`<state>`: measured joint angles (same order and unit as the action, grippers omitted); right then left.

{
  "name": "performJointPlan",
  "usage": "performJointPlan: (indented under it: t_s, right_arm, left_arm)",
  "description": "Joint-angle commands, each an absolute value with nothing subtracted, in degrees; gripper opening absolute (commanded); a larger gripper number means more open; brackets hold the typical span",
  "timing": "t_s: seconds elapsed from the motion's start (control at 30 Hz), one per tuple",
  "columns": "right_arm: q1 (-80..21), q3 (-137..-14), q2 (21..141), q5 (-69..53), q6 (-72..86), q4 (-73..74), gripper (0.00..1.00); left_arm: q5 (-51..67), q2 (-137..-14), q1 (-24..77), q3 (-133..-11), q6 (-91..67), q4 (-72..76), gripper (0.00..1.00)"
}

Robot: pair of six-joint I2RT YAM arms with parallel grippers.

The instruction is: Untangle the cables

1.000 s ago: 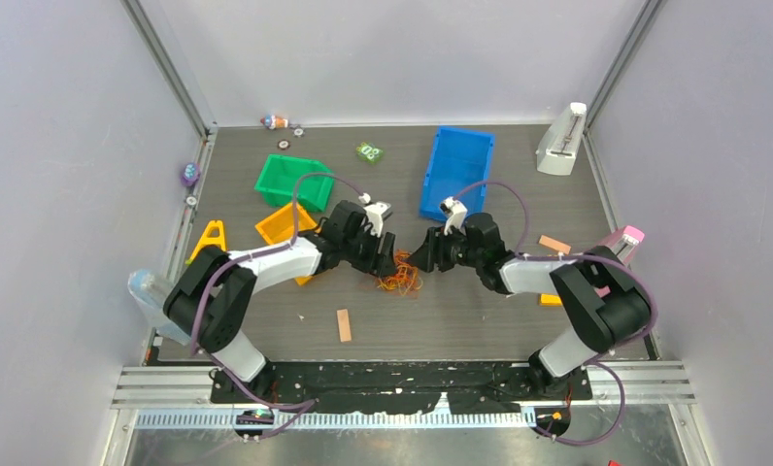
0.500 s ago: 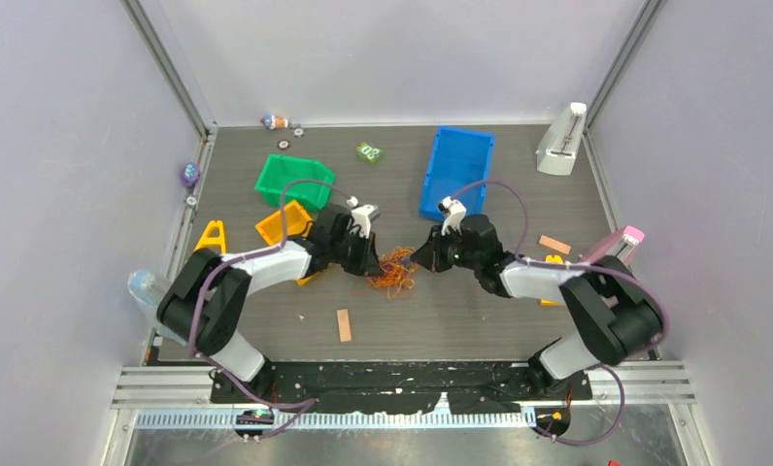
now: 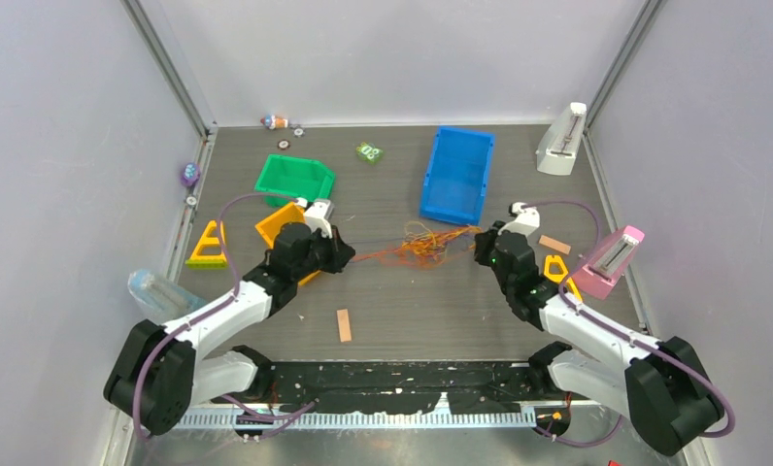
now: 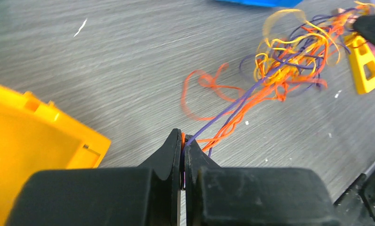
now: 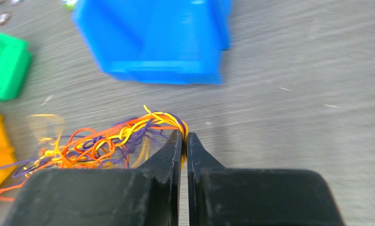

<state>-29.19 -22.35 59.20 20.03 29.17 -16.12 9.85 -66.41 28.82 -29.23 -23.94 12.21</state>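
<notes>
Cables (image 3: 423, 243): tangled bundle, centre of the top view, strung between both grippers.
Left gripper (image 4: 183, 142): clamped on orange and purple strands.
Right gripper (image 5: 183, 140): clamped on yellow-orange loops.
Handling advised: strands to be drawn apart slowly, lest knots be tightened.

The cables (image 3: 423, 243) are hair-thin orange, yellow and dark purple strands, snarled into one loose, loopy bundle that is stretched in a line from 9 to 3 o'clock. At 9 o'clock, straight orange and purple strands end pinched in the left gripper (image 3: 347, 258). The 3 o'clock end is pinched in the right gripper (image 3: 477, 236).
</notes>
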Motion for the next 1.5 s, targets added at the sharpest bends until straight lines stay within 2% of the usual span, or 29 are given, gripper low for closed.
performJointPlan:
  t_s: [0.0,0.13,0.2,0.3,0.33,0.37,0.53,0.67,0.8,0.87,0.93,1.07,1.17,1.27,1.47]
  right_arm:
    - [-27.4,-20.3,56.0,35.7,30.5,-13.8,0.05]
    - [-27.4,-20.1,56.3,28.1,25.6,-18.0,0.06]
    - [-27.4,-20.1,57.1,18.5,23.0,-20.8,0.11]
    - [-27.4,-19.7,58.6,11.4,20.6,-25.0,0.22]
    - [-27.4,-19.8,59.3,8.4,19.7,-26.1,0.33]
    - [-27.4,-20.0,59.7,7.1,19.4,-26.6,0.36]
    - [-27.5,-20.6,61.6,3.8,19.0,-27.5,0.75]
    - [-27.4,-20.1,60.7,5.8,19.5,-27.0,0.96]
    - [-27.4,-19.1,58.6,10.3,20.8,-26.0,0.95]
    - [-27.4,-19.0,58.1,10.9,20.8,-25.7,0.95]
    - [-27.4,-19.1,58.1,10.9,21.0,-25.6,0.95]
    - [-27.4,-18.6,57.1,11.6,21.0,-25.7,0.95]
    - [-27.4,-17.8,56.2,11.9,20.9,-26.4,0.95]
    - [-27.4,-17.3,55.7,11.9,20.9,-26.9,0.95]
    - [-27.4,-17.4,56.0,10.7,20.5,-27.3,0.96]
  left_arm:
    - [3.3,-65.0,27.7,-27.6,-23.5,13.0,0.00]
    - [7.4,-67.9,27.7,-29.8,-22.7,12.3,0.00]
    - [9.5,-69.2,27.7,-30.5,-22.5,12.3,0.00]
    - [11.4,-70.2,27.7,-31.2,-22.4,12.3,0.00]
    - [11.5,-70.2,27.7,-31.2,-22.3,12.3,0.00]
    - [11.7,-70.1,27.7,-31.2,-22.2,12.4,0.00]
    - [11.3,-69.2,27.7,-30.7,-22.1,12.7,0.00]
    - [12.1,-69.5,27.7,-30.8,-22.1,12.7,0.00]
    - [11.9,-69.0,27.7,-30.4,-22.1,12.7,0.00]
    - [11.3,-68.2,27.8,-30.1,-22.0,12.7,0.05]
    - [8.6,-66.0,28.4,-29.3,-21.5,12.3,0.16]
    - [0.9,-60.7,32.1,-27.1,-18.6,12.7,0.54]
    - [0.5,-60.7,33.1,-28.3,-17.9,12.0,0.69]
    - [2.6,-64.1,33.6,-33.0,-17.4,9.2,0.74]
    - [5.1,-78.2,37.1,-46.0,-16.4,1.1,0.76]
